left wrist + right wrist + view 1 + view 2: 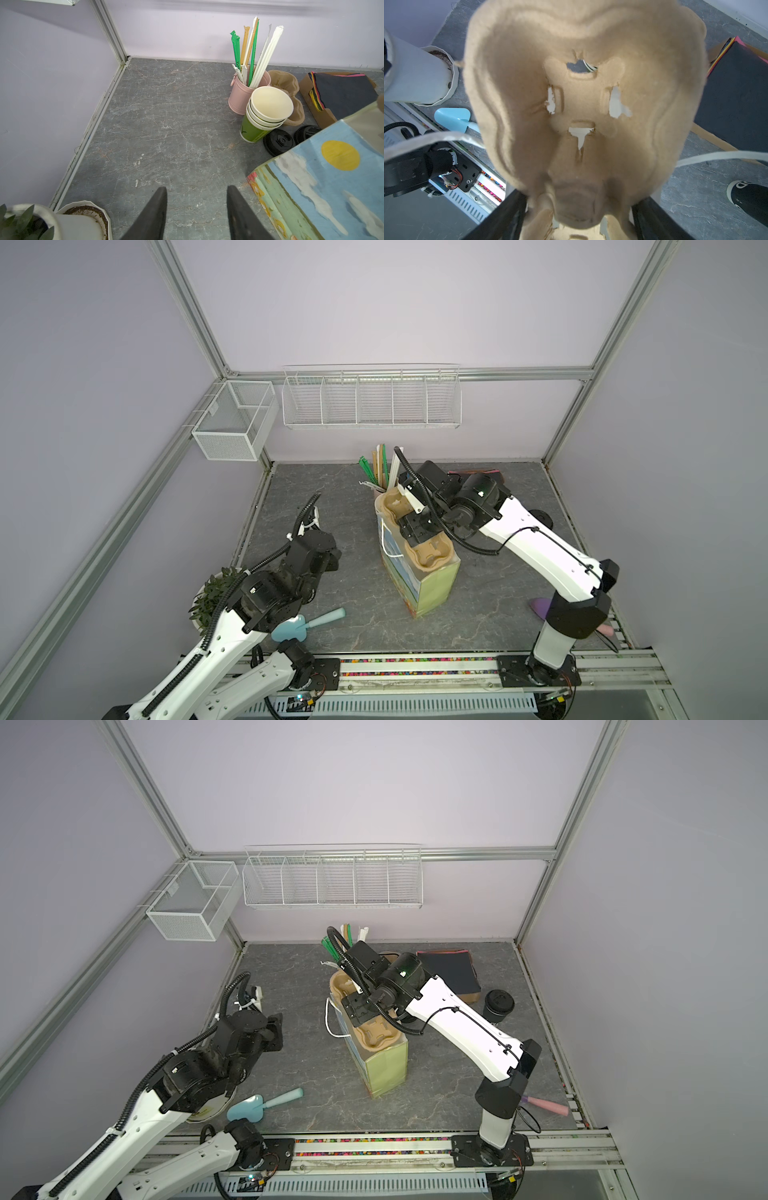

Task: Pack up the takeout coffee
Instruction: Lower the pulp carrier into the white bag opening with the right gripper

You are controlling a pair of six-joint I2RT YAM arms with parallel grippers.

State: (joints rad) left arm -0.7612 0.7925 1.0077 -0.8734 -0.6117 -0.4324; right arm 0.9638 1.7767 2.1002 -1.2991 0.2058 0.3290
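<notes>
Presently, the worktop [436, 1094] carries a paper bag [384, 1069] at centre, a pulp cup carrier [376, 1038] lying across its mouth. Right hand [579, 197] grasps the carrier at its waist. Left hand [197, 193] hangs released, empty, at near left. Takeout coffee [498, 1006] stands lidded, upright, well right of the bag, on the worktop.

Both top views hang high out front, looking down on the whole table [332, 506] and paper bag [438, 589], the left wrist cam skims low toward the back corner past that bag, and the right wrist's jammed against the cup carrier [519, 83].
</notes>
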